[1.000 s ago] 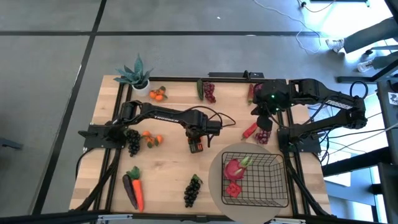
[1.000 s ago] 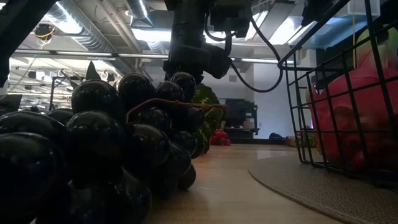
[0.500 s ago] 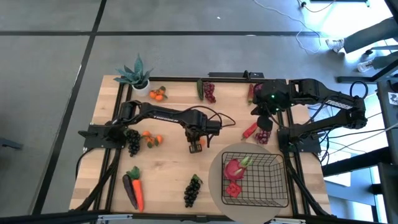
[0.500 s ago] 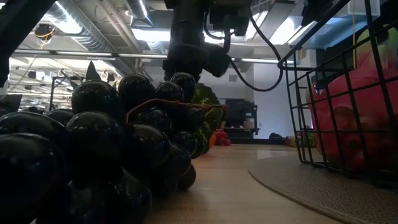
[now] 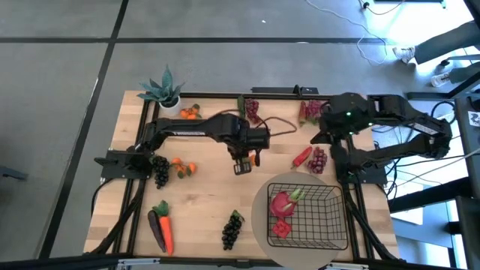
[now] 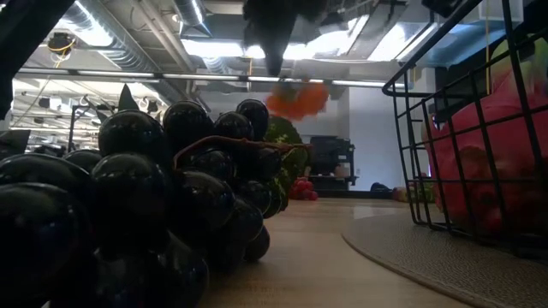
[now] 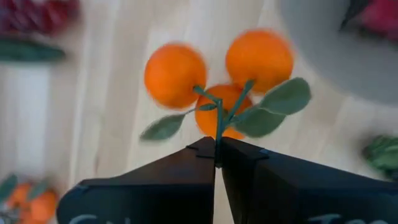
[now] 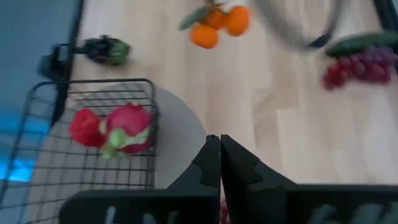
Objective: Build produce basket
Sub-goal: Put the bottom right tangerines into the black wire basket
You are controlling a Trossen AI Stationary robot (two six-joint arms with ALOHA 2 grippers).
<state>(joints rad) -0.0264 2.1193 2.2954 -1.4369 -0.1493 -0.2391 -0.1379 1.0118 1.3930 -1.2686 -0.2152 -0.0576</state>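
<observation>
The tangerine cluster [image 7: 217,78] hangs by its thin green stem, which is pinched in the fully closed fingertips of the left gripper [image 7: 217,149]; taking it by the stem lets the three fruits dangle free under the jaws. In the high view the left gripper [image 5: 244,163] is over the middle of the table, and in the low view the cluster [image 6: 296,98] shows well above the board, so it is lifted, not resting. That height is probably meant for handing the cluster to the right gripper.

The basket [image 5: 330,196] sits at about four o'clock from the gripper, on a round mat [image 5: 262,217], near the table's front right. It already holds a dragon fruit [image 5: 283,202] and a small red item [image 5: 281,229].

The right gripper [image 8: 214,162] is shut on nothing, moving at roughly twelve to one o'clock from the basket, near red grapes [image 5: 319,159] and a chili [image 5: 301,157].

More produce lies left: dark grapes [image 5: 232,229], a carrot [image 5: 165,229], and an eggplant [image 5: 154,227].
</observation>
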